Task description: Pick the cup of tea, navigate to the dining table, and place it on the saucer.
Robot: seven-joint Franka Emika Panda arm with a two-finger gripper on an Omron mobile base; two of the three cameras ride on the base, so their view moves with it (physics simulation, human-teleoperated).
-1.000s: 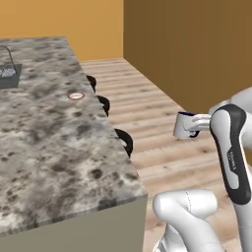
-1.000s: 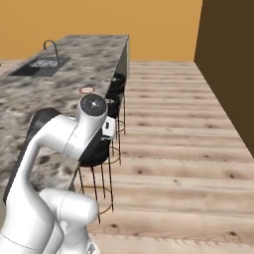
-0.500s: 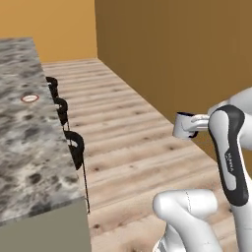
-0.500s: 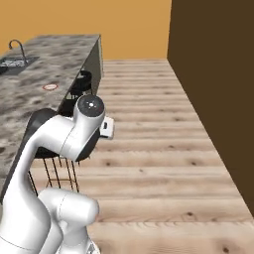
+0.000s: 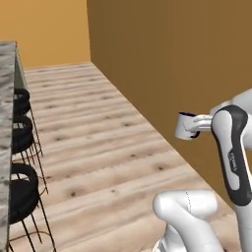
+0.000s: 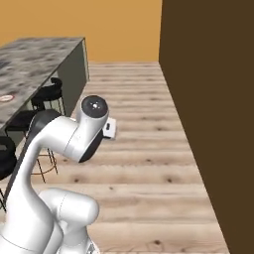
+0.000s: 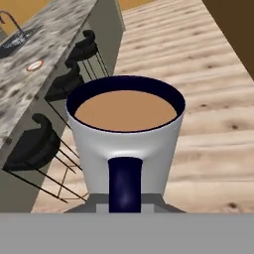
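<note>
The gripper [image 5: 195,126] holds the cup of tea [image 5: 185,126] by its dark handle, upright and out over the wooden floor [image 5: 103,147], well apart from the dining table [image 6: 34,64]. In the hand view the cup [image 7: 126,144] is full of brown tea. The saucer [image 7: 34,65] lies on the granite surface near the sink [image 7: 15,39], above the black stools [image 6: 49,92]. The lettering on the forearm [image 5: 231,157] is too blurred to read.

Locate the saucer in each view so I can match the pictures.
Left base view: not in it.
Right base view: saucer at the far left edge, on the dining table.
Hand view: saucer upper left, on the dining table.
Shared landmark: the black stools along the table's side.
</note>
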